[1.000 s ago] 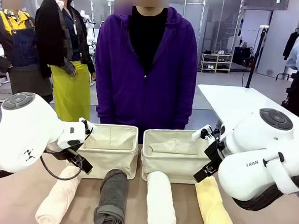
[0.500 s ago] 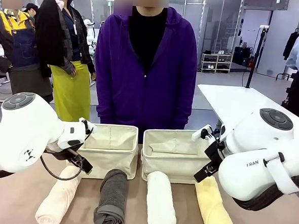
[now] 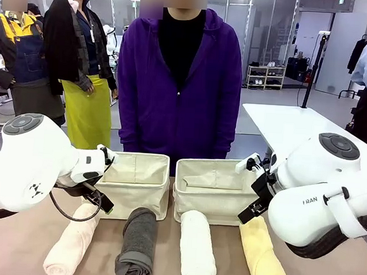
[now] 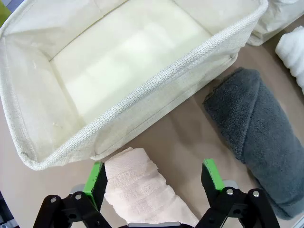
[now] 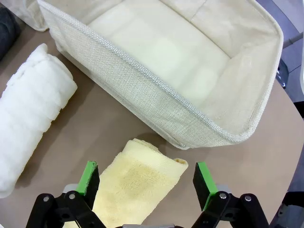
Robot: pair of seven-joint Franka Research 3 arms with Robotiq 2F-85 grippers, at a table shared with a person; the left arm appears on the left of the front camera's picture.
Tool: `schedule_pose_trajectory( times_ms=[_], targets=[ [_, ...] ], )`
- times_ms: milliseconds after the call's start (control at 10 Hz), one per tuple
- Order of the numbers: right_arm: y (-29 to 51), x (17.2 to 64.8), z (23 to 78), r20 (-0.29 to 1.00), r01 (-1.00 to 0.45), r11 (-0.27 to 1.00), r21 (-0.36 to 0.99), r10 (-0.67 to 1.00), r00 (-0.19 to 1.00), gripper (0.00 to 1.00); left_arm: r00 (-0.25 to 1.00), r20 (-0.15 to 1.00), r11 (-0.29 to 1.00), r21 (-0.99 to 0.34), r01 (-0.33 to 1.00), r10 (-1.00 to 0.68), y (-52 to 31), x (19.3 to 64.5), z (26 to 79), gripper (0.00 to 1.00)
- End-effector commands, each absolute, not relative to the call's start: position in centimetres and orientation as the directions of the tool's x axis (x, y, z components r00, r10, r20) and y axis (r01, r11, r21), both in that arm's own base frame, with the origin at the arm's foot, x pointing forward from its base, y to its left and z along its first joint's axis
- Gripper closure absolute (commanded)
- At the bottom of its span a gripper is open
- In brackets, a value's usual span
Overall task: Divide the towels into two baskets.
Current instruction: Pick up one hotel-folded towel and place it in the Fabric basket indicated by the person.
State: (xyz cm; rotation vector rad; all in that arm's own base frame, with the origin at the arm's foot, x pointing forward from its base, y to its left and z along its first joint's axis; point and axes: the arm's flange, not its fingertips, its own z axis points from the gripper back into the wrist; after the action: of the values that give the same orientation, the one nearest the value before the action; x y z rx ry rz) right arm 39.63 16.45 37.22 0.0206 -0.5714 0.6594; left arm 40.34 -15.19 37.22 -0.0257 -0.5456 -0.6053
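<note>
Brown desk (image 3: 225, 265) holds two empty cream canvas bins, left basket (image 3: 133, 200) & right basket (image 3: 210, 204). In front: rolled terry peach towel (image 3: 71, 243), dark grey towel (image 3: 138, 241), white towel (image 3: 197, 247), yellow towel (image 3: 263, 258). Nothing moved in last sec, so sorting not begun. Left pincer (image 4: 154, 175) gapes astride peach towel, right pincer (image 5: 147, 178) over yellow towel; neither grips. Right arm (image 3: 329, 209) print: "FRAN".

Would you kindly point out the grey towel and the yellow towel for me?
grey towel (image 3: 139, 237): front view, middle of the roll.
yellow towel (image 5: 137, 180): right wrist view, top surface near its end.
</note>
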Motion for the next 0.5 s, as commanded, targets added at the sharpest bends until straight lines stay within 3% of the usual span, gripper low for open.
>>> schedule_pose_trajectory(
  times_ms=[0, 400],
  targets=[
    [16.5, 39.6, 37.2, 0.508, -0.584, 0.796, -0.159, 0.573, 0.643, 0.00, 0.668, 0.496, 0.817, 0.173, 0.550, -0.555, -15.2, 40.8, 38.4, 0.00],
    [16.0, 39.5, 41.4, 0.507, -0.578, 0.812, -0.080, 0.532, 0.678, 0.00, 0.680, 0.496, 0.811, 0.093, 0.577, -0.541, -14.1, 40.9, 43.1, 0.00]
  ],
)
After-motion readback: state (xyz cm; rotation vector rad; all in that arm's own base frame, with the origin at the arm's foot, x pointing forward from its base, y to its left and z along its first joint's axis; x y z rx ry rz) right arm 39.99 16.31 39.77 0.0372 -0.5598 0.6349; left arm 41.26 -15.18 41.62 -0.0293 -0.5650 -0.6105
